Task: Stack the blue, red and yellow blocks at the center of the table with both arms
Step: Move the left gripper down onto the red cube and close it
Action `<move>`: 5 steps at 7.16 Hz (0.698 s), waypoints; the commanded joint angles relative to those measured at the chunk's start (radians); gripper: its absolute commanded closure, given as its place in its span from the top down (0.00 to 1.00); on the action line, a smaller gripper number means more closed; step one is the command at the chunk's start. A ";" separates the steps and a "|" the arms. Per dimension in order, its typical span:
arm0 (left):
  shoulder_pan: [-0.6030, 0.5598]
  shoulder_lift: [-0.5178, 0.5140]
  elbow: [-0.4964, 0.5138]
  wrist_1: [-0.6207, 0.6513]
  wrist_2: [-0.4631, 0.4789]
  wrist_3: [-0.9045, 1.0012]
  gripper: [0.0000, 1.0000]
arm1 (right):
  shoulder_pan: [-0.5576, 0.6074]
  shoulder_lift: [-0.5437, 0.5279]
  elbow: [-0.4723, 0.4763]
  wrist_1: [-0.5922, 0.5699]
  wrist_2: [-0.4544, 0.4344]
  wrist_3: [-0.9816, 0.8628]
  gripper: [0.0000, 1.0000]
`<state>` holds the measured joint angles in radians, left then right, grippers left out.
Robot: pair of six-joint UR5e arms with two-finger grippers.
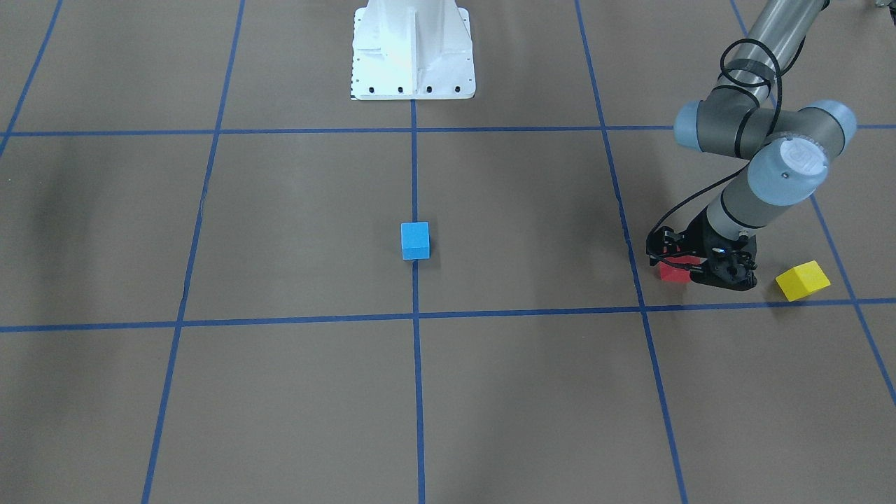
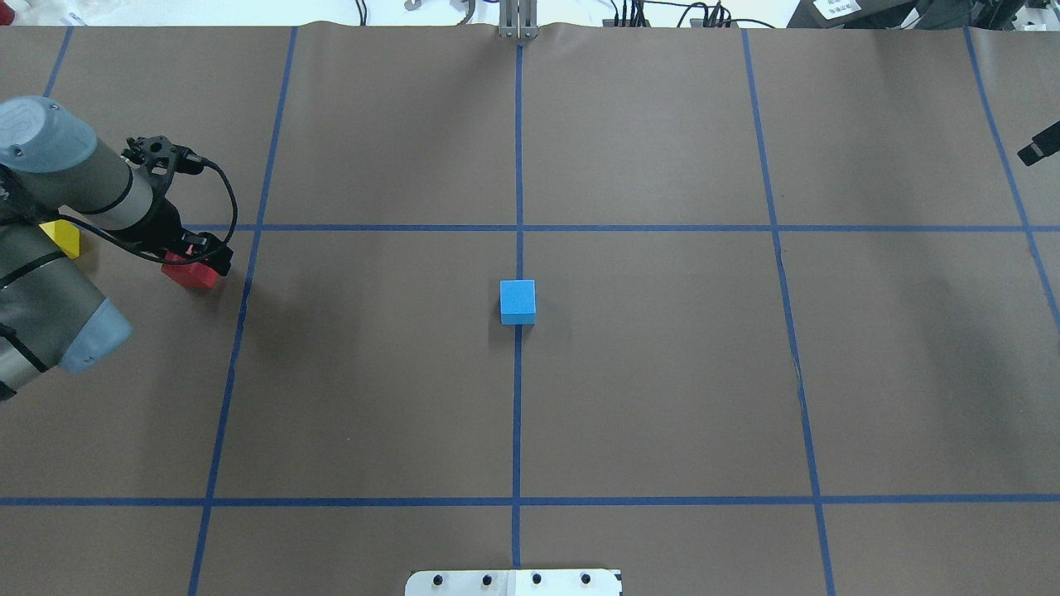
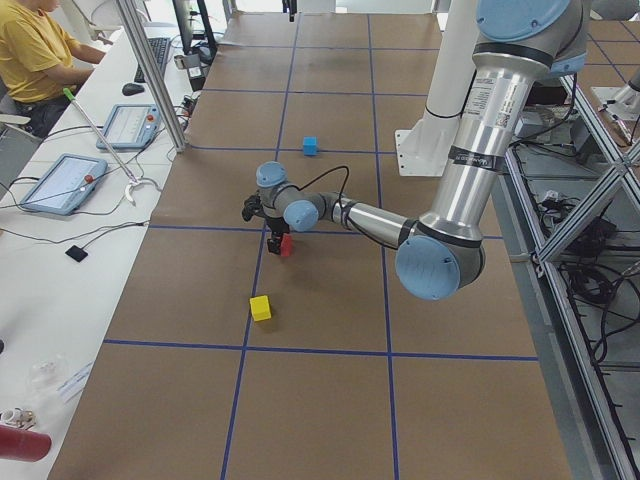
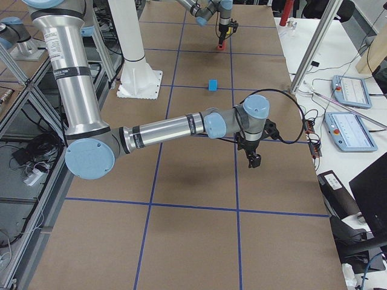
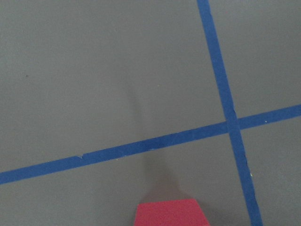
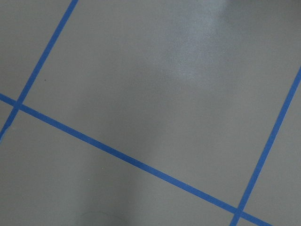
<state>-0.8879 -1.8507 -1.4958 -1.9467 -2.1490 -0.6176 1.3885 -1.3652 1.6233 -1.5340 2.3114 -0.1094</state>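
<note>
The blue block [image 1: 415,240] sits alone at the table's centre, also in the overhead view [image 2: 517,301]. The red block [image 1: 673,271] rests on the table on my left side [image 2: 189,274]. My left gripper [image 1: 689,267] is down over it, fingers still wide open, just starting to close on it. The red block's top edge shows at the bottom of the left wrist view [image 5: 170,213]. The yellow block [image 1: 803,280] lies just beyond, apart from the gripper. My right gripper [image 4: 251,158] hangs above bare table on the far right; I cannot tell whether it is open.
The white robot base [image 1: 413,52] stands at the table's robot-side edge. Blue tape lines [image 2: 517,414] grid the brown table. Operator desks with tablets [image 3: 65,180] run along the far side. A dark tip [image 2: 1039,149] pokes in at the overhead view's right edge.
</note>
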 commanded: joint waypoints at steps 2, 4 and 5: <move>0.007 -0.002 -0.023 0.003 -0.026 0.002 0.00 | 0.001 0.000 -0.005 -0.002 0.000 0.002 1.00; -0.002 -0.039 -0.069 0.056 -0.049 -0.011 0.00 | 0.003 -0.026 -0.010 -0.002 -0.001 0.010 1.00; -0.002 -0.089 -0.093 0.143 -0.049 -0.063 0.00 | 0.026 -0.063 -0.008 0.000 -0.003 0.007 0.99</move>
<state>-0.8882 -1.8901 -1.5589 -1.8875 -2.1943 -0.6373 1.3958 -1.3905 1.6149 -1.5356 2.3104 -0.1025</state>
